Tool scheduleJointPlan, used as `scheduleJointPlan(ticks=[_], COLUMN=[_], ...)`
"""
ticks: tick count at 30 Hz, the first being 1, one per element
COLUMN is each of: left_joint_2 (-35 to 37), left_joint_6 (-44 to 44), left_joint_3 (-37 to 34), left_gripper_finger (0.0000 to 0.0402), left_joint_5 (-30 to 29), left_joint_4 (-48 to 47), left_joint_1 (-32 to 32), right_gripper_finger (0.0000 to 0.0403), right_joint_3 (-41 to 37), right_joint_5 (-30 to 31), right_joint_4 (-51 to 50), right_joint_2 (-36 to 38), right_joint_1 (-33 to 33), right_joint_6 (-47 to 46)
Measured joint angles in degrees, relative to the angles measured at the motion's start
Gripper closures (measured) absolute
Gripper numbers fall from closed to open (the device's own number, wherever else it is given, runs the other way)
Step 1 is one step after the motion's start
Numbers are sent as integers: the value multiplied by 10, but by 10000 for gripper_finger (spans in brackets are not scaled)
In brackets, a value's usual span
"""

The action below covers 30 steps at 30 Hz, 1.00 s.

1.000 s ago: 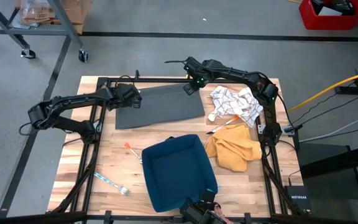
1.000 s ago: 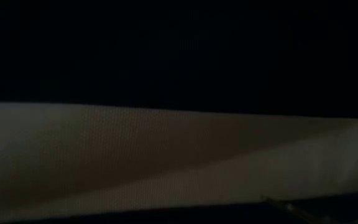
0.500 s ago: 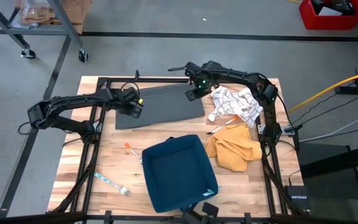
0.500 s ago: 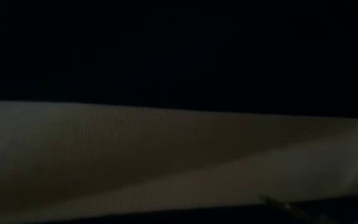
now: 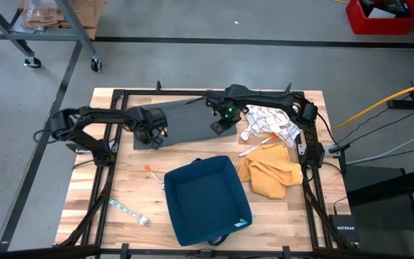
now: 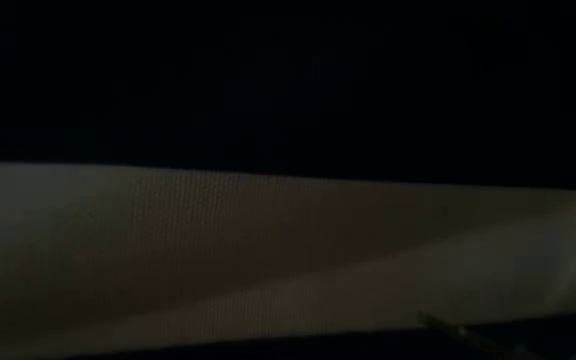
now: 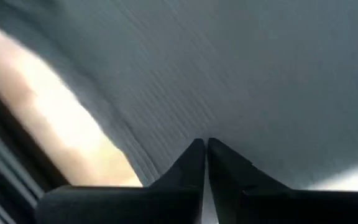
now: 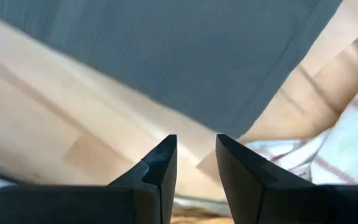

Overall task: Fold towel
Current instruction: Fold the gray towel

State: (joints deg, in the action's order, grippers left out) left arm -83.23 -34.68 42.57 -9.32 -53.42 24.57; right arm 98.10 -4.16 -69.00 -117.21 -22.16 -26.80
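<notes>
A grey towel [image 5: 189,121] lies spread flat on the far middle of the wooden table [image 5: 106,180]. My left gripper [image 5: 153,135] points down at the towel's near left corner and is shut; in the left wrist view its tips [image 7: 205,143] meet on the grey cloth [image 7: 260,74]. My right gripper [image 5: 219,126] hangs open by the towel's near right corner. In the right wrist view its fingers [image 8: 196,146] stand over bare wood, just short of the towel's edge [image 8: 229,118]. The low view is dark and shows nothing of them. My left gripper comes from above, pointing down, and its shut fingertips [image 7: 194,155] meet on the towel close to its near left corner [image 7: 166,149]. Fine creases run toward the tips. One layer or several between them, I cannot tell. The towel lies flat on the table.
A dark blue tray [image 5: 207,198] sits near the front middle. A white patterned cloth [image 5: 270,119] and a mustard cloth [image 5: 268,176] lie at the right, with an orange-handled knife [image 5: 257,145] between them. A fork [image 5: 129,213] and a small orange tool [image 5: 153,174] lie front left.
My left gripper has gone toward the table's near edge and down onto the towel's near left corner, turning as it went, and has shut. My right gripper has moved from the towel's far edge toward its near right corner and stayed open. The towel lies as before.
</notes>
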Motion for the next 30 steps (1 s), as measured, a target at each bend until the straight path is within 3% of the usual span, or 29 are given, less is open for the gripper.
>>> scheduleJointPlan(ticks=[12, 17, 20, 25, 30], left_joint_2=[-69, -65, -61, -37, 30], left_joint_6=[1, -12, -41, -100, -93], left_joint_3=[0, 0, 3, 21, 36], left_gripper_finger=[400, 401, 401, 401, 401], left_joint_5=[281, 346, 323, 173, 53], left_joint_4=[4, 16, 24, 32, 106], left_joint_1=[-166, -241, -271, -292, -286], right_gripper_finger=[288, 288, 288, 288, 288], right_joint_3=[0, 0, 0, 0, 0], right_joint_5=[2, 5, 6, 6, 6], right_joint_4=[-15, -15, -15, -15, -26], right_joint_2=[0, 0, 0, 0, 0], right_joint_1=[7, 7, 7, 8, 8], right_joint_6=[1, 19, 34, 57, 61])
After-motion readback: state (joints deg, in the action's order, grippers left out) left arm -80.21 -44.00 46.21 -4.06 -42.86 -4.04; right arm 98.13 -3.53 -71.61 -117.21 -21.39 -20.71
